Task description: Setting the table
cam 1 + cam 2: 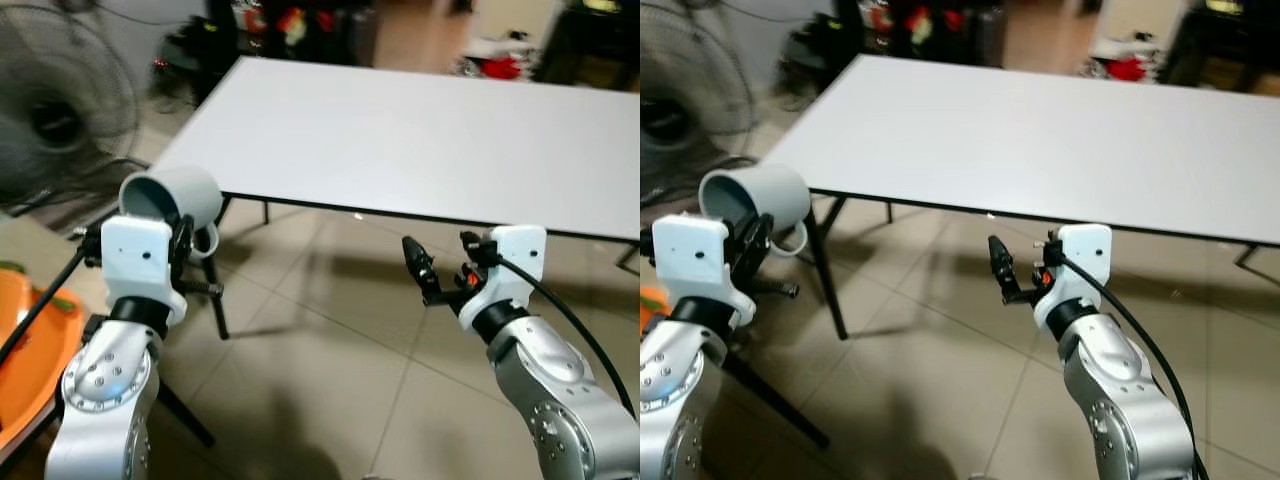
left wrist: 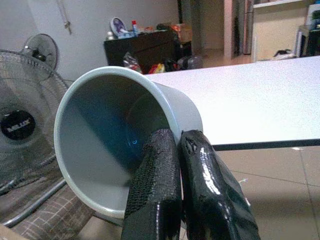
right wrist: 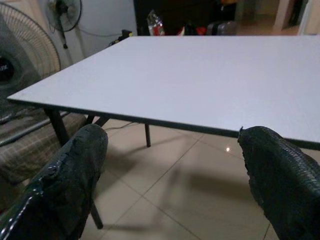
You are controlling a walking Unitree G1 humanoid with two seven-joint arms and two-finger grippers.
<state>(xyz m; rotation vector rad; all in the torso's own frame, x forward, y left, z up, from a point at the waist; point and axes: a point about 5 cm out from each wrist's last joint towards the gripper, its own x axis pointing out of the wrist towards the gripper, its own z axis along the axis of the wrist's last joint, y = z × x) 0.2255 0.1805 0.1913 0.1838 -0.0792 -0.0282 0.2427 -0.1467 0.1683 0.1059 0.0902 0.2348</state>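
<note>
- Left gripper (image 2: 180,150) pinched the grey mug's (image 1: 175,196) rim, held off the white table's (image 1: 420,140) near-left corner.
- Right gripper (image 1: 440,262) hung spread and empty below the near edge.

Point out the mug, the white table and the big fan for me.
mug (image 1: 180,192), left eye view, on its grey outer wall.
white table (image 1: 420,140), left eye view, on its bare top.
fan (image 2: 20,130), left wrist view, on its hub.

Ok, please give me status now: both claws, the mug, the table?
Left claw shut on grey mug, short of the white table. Right claw open, holding nothing, before table edge. Fan at left.
</note>
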